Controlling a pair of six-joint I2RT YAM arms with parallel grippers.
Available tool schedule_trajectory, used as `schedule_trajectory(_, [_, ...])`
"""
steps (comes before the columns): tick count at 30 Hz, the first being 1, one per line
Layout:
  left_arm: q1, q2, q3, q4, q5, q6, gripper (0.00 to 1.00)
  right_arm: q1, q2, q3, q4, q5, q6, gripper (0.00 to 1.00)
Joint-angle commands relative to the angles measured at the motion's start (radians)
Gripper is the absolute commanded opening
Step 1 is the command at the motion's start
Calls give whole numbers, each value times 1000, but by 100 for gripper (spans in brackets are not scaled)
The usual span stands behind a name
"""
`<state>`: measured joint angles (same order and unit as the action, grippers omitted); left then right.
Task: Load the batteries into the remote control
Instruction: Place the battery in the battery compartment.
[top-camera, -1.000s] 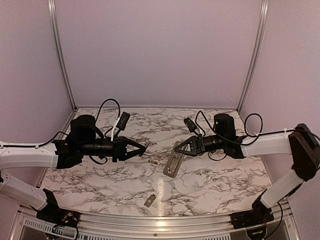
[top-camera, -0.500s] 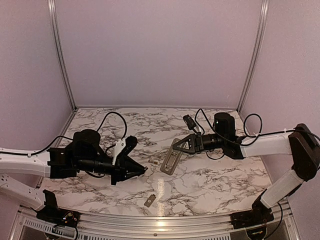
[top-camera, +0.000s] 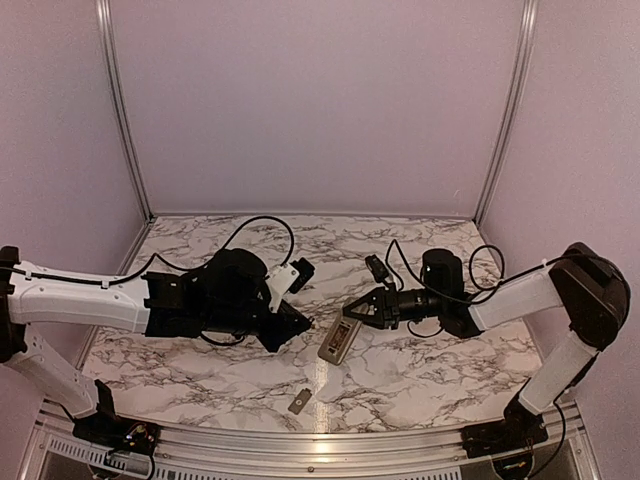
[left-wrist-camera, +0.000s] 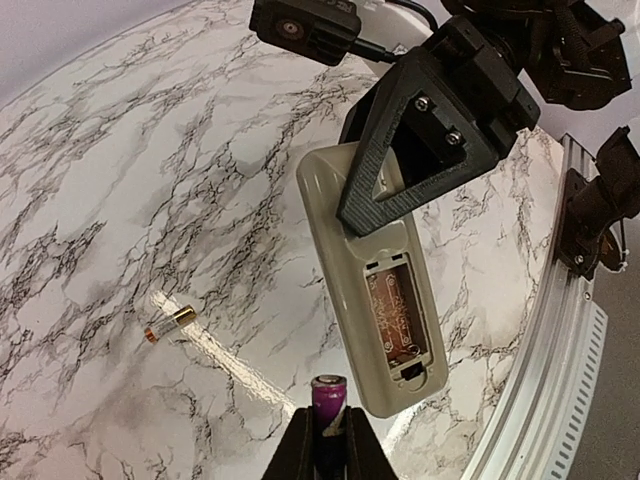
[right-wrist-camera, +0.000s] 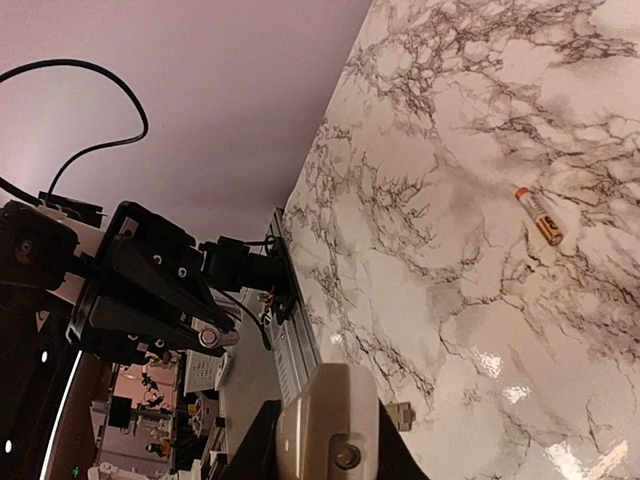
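- Marble-patterned tabletop (top-camera: 420, 370) boxed in by plain pink walls (top-camera: 320, 100), with both arms reaching toward the middle of the overhead view
- Right gripper (top-camera: 360, 312) clenched on the upper end of the remote (left-wrist-camera: 375, 290), at the centre of the overhead view; grey-tan back turned up, probably to present the open side to the other arm; lower end tilted toward the marble, touching it or not impossible to tell
- Battery recess (left-wrist-camera: 393, 315) uncovered in the lower half of the remote, brownish inside with small metal contacts, seemingly nothing in it yet
- Left gripper (left-wrist-camera: 326, 430) pinched tight on a purple-capped battery (left-wrist-camera: 328, 390) at the bottom centre of the left wrist view, seen end-on and aimed at the near end of the remote, just short of it; likely lined up for sliding into the recess
- Loose battery (left-wrist-camera: 168, 323) lying flat on the marble, left of centre in that same view, gold tip at one end and orange band at the other, well apart from the remote; presumably waiting for a second pick
- Cover plate (top-camera: 299, 402) alone near the bottom centre of the overhead view, away from both grippers, presumably set aside to leave the recess open
- Judged stage: first insertion about to begin, neither battery seated; fine aim called for, with so thin a battery and so narrow a recess
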<state>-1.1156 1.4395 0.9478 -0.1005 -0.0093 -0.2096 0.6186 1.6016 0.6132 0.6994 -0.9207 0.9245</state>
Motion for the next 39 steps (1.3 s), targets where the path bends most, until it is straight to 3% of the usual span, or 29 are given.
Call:
schedule_trajectory(1, [-7, 40, 30, -73, -27, -108, 0, 11, 21, -9, 96, 41, 95, 0])
schedule_trajectory(7, [-13, 94, 88, -141, -7, -145, 0, 27, 28, -15, 47, 85, 116, 0])
schedule_trajectory(22, [-62, 191, 171, -179, -31, -187, 0, 48, 100, -65, 166, 108, 220, 0])
schedule_trajectory(39, [-85, 327, 274, -277, -109, -229, 0, 56, 103, -94, 160, 135, 257, 0])
